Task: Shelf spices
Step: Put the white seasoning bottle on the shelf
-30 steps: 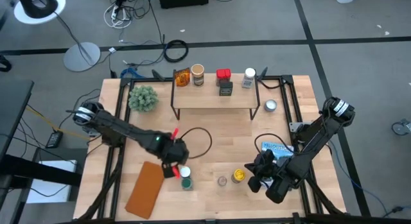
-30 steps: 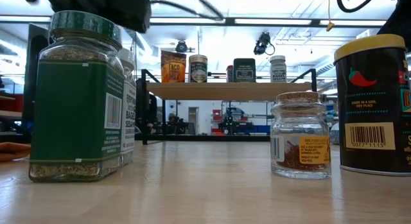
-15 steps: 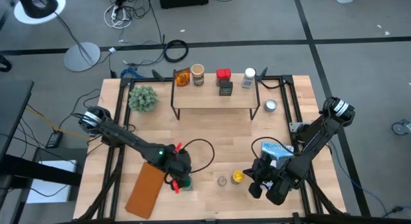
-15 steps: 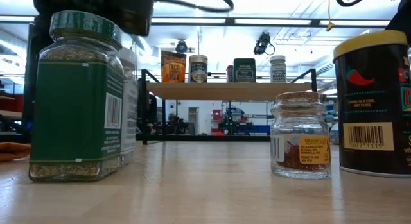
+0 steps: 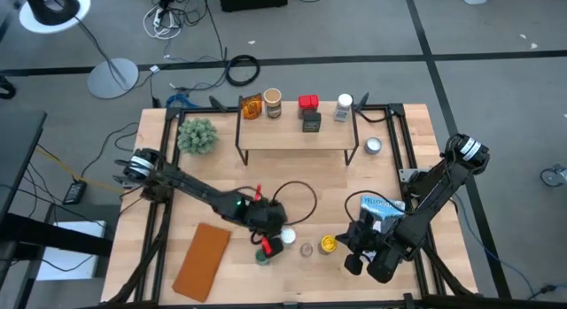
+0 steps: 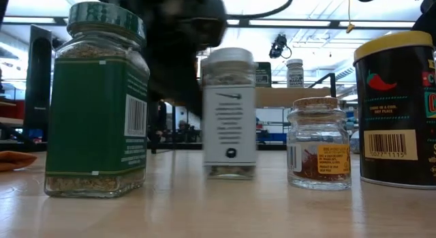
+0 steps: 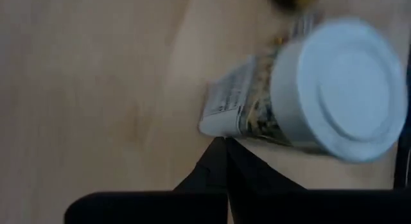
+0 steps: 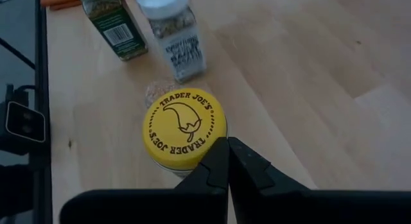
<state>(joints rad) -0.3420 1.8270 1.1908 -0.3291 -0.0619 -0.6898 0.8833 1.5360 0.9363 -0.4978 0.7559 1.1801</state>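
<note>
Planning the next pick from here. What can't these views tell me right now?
- Left pincer: the low view shows only a dark blur over the white-lidded jar; contact unclear.
- Shelf: mostly hidden in the low view by the blur and jars.
- Small cork-topped jar: too small from above; label unreadable.
- Yellow-lidded tin: cut off by the low view's edge.

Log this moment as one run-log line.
left gripper: shut, beside white-lidded jar | right gripper: shut, by yellow-lidded tin | shelf: five spices | front table: four left
</note>
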